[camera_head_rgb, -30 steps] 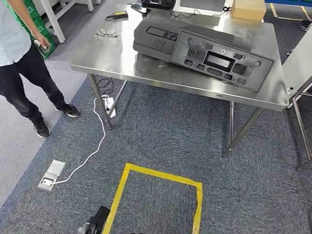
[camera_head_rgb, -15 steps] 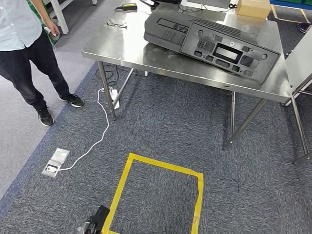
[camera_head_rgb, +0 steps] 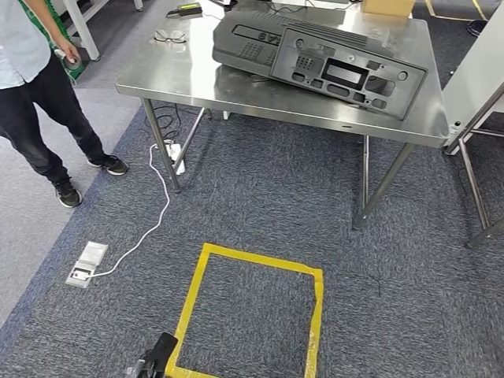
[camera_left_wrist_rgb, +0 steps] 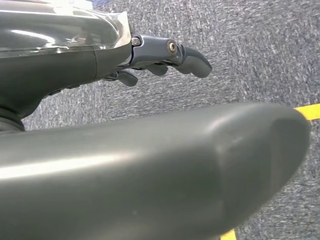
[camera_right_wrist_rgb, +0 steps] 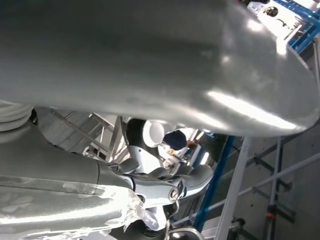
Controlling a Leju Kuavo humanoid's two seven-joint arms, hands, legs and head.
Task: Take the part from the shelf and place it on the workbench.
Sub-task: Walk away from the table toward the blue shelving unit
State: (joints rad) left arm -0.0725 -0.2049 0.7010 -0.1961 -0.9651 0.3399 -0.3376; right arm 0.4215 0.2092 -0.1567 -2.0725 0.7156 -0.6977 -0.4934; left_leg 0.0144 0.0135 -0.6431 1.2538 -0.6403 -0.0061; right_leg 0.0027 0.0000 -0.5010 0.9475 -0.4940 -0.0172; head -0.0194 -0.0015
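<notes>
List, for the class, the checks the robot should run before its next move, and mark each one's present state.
1. Part on the bench: the dark panel lies on the steel workbench. Ok.
2. Part supported: the panel sits inside the bench's edges. Ok.
3. Left hand free: fingers apart over the carpet, holding nothing. Ok.
4. Right hand free: nothing seen in it. Ok.
5. Floor ahead: a white cable trails across the carpet near the bench's left leg. Not ok for stepping there.
6. People: a person stands to the left of the bench. Not ok for moving that way.
</notes>
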